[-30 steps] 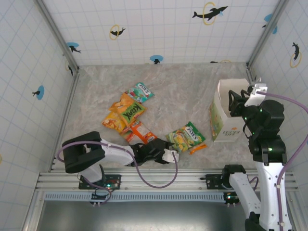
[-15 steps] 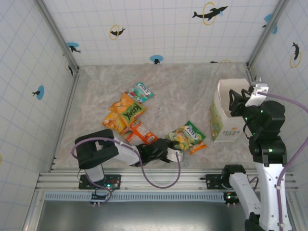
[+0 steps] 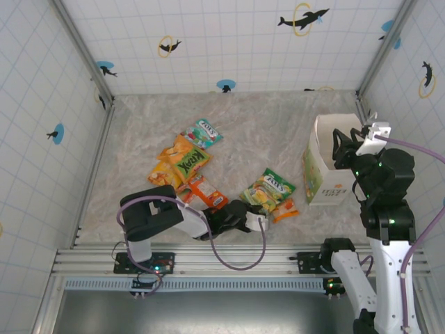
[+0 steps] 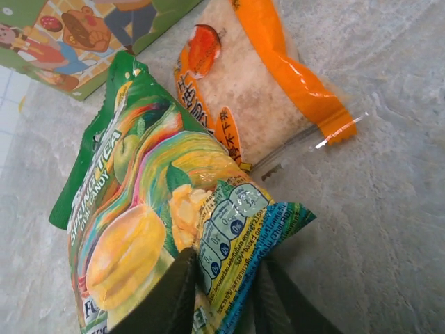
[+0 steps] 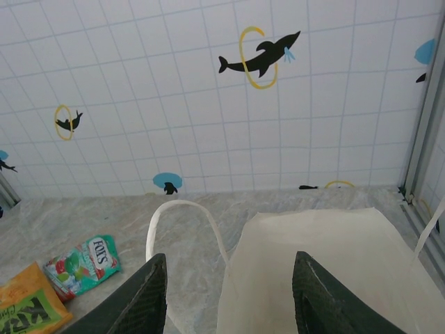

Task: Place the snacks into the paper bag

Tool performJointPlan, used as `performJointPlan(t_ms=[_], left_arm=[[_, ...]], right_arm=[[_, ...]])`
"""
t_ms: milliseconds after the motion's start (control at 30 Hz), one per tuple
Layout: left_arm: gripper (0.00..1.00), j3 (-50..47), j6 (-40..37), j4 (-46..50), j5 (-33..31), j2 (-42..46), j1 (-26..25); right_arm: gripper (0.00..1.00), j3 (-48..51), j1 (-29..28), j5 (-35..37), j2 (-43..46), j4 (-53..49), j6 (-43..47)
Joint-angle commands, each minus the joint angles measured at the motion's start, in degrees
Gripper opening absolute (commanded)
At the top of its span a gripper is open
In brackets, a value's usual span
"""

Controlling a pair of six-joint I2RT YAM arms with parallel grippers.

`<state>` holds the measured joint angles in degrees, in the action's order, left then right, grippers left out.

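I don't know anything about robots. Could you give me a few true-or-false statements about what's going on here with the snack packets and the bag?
1. The left gripper is pinching the bottom edge of a green packet. True.
2. The paper bag lies flat on its side. False: it stands upright with its mouth open to the top.
3. The right gripper is at the bag's mouth with its jaws apart. True.
4. Every snack is already in the bag. False: a cluster of packets lies on the table, and an orange-and-clear packet lies beside the green one.
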<state>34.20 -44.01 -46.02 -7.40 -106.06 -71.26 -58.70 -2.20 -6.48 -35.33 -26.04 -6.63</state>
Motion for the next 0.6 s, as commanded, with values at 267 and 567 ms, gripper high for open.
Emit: performJointPlan(t_ms=[267, 567], left_arm=[[0.0, 5.06, 2.81, 9.75, -2.36, 5.66, 0.02], [0.0, 12.66, 11.04, 31.02, 2.33, 15.06, 3.74]], right_arm=[[0.5, 1.02, 0.18, -0.06, 0.88, 4.05, 0.12], [0.51, -0.37, 0.18, -5.68, -0.13, 9.86, 6.45]])
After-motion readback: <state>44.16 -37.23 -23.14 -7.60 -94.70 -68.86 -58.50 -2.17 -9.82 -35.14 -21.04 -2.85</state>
